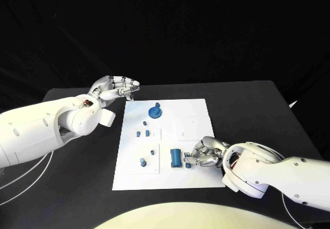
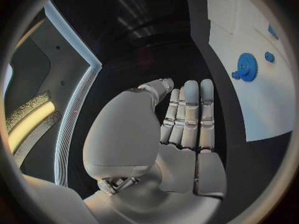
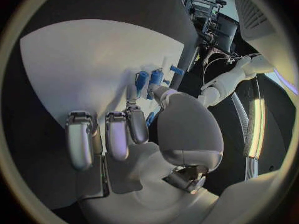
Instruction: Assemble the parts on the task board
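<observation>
1. The right hand (image 1: 206, 153) covered the near right part of the task board (image 1: 196, 107); its fingertips (image 3: 132, 95) met a small blue piece, but whether they pinched it was unclear.
2. One blue gear (image 1: 155, 112), one blue cylinder (image 1: 176, 158) and several small pegs (image 1: 142, 162) lay on the board.
3. The cylinder's long axis ran near-to-far.
4. The left hand (image 1: 115, 88) hovered off the board's far left corner, fingers pressed together, holding nothing.
</observation>
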